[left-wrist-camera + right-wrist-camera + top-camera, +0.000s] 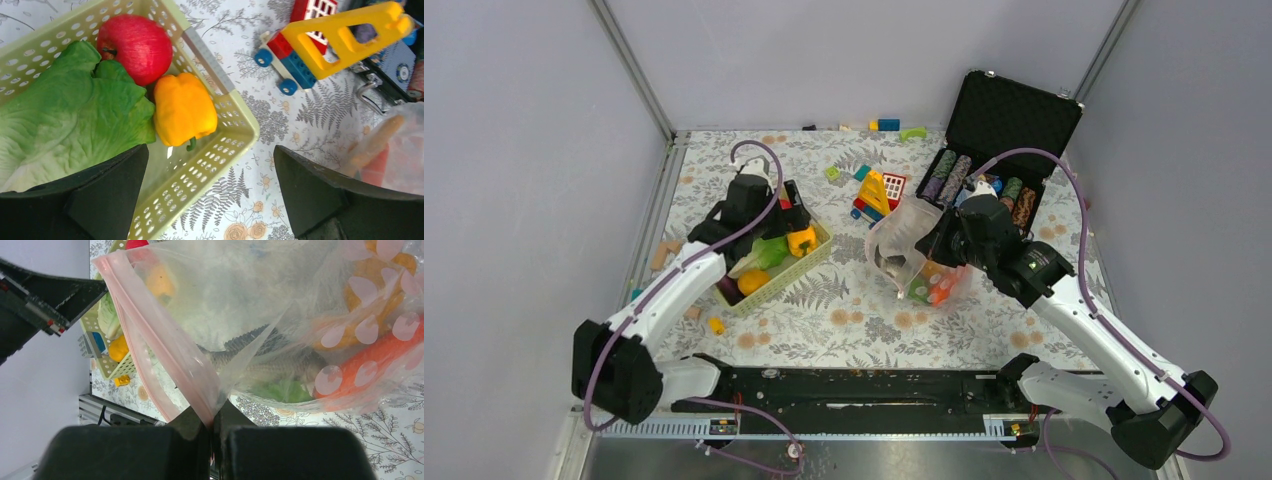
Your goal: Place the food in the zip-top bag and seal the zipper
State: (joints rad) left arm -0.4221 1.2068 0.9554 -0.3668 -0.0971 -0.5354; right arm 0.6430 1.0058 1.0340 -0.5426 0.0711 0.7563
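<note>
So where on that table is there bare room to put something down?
Bare cloth lies between the green basket and the zip-top bag, widening toward the near rail. Crowded: far right, around the block toy and black case.

A black case point(1014, 110) lies open, chip stacks point(946, 172) inside; left of it a block toy point(879, 195), farther left a green basket point(817, 252).

Bare lane right of the basket point(796, 272)
The counter point(849, 310) right of the basket lies open up to the raised zip-top bag point(904, 240). A toy block vehicle point(876, 195) stands beyond the basket's far-right corner. Red apple point(135, 47), yellow pepper point(184, 109) and lettuce leaf point(65, 110) crowd the basket.
</note>
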